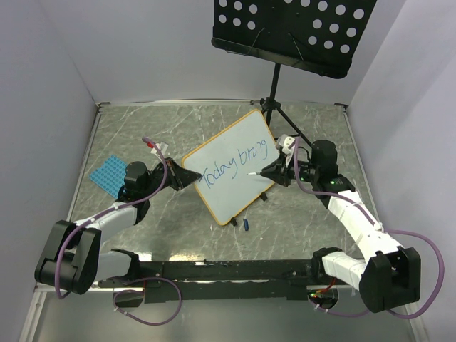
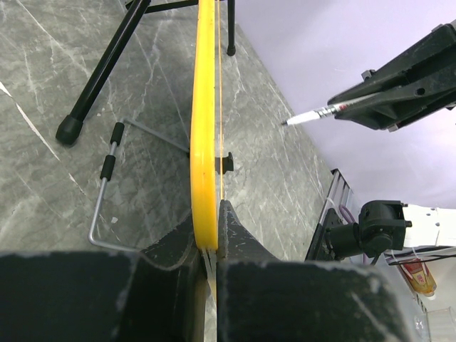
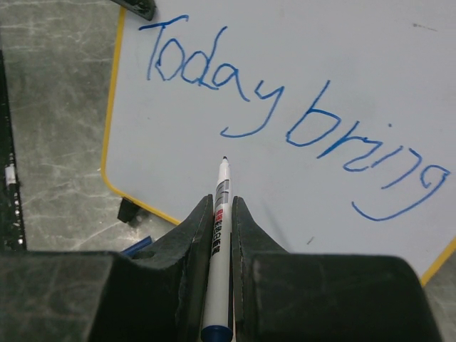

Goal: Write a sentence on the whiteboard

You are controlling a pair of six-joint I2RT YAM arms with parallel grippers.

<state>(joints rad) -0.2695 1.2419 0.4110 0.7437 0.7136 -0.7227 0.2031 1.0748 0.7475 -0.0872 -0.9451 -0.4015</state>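
The whiteboard (image 1: 231,187), white with an orange-yellow frame, stands tilted at the table's middle. In blue, the sentence (image 1: 235,165) reads "Today bring" on one slanted line. My left gripper (image 1: 187,178) is shut on the board's left edge. The left wrist view has the yellow frame (image 2: 204,128) edge-on between my jaws (image 2: 212,224). My right gripper (image 1: 269,171) is shut on a white marker (image 1: 256,172). In the right wrist view the marker (image 3: 222,192) points at the board (image 3: 342,57) below the writing (image 3: 285,107). Its tip (image 2: 285,123) hangs a little off the surface.
A black perforated music stand (image 1: 292,28) rises behind the board, its tripod legs (image 1: 281,117) on the table. A blue dotted pad (image 1: 108,173) lies at the left. A blue cap (image 1: 246,224) lies by the board's front edge. A wire prop (image 2: 107,178) stands behind the board.
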